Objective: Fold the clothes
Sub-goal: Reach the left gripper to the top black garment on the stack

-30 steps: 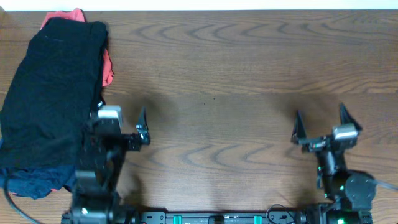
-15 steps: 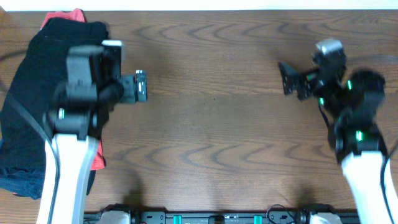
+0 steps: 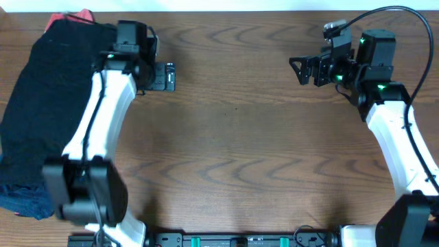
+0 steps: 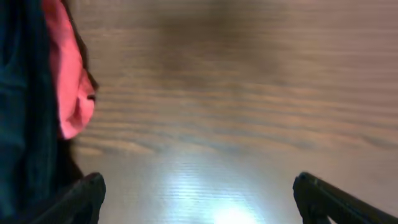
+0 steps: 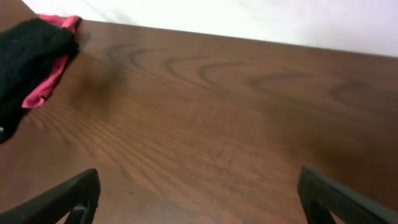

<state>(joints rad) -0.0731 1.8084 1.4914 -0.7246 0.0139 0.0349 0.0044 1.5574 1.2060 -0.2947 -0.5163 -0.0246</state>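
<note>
The clothes sit in one heap at the far left end of the brown wooden table (image 3: 233, 151). A big soft plain black garment (image 3: 55, 116) lies on top and covers most of the heap. A bit of the coral-red fabric tee (image 3: 81, 15) peeks out from under it at the back edge of the table. A dark navy-blue cloth piece (image 3: 27, 202), likely the shorts, sticks out at the end of the heap nearest the front edge of the table.

The left gripper (image 3: 168, 76) hangs over the table just beside the heap, near the back edge. Its two fingers are wide apart and hold nothing. The right gripper (image 3: 296, 70) hangs over the right half of the table, also near the back edge and well apart from the clothes. Its fingers are wide apart too, with nothing between them.

The job looks like it is only at the start. No piece is spread out flat, and no neat folded stack shows anywhere on the table. All three pieces appear to need pulling out and folding.
</note>
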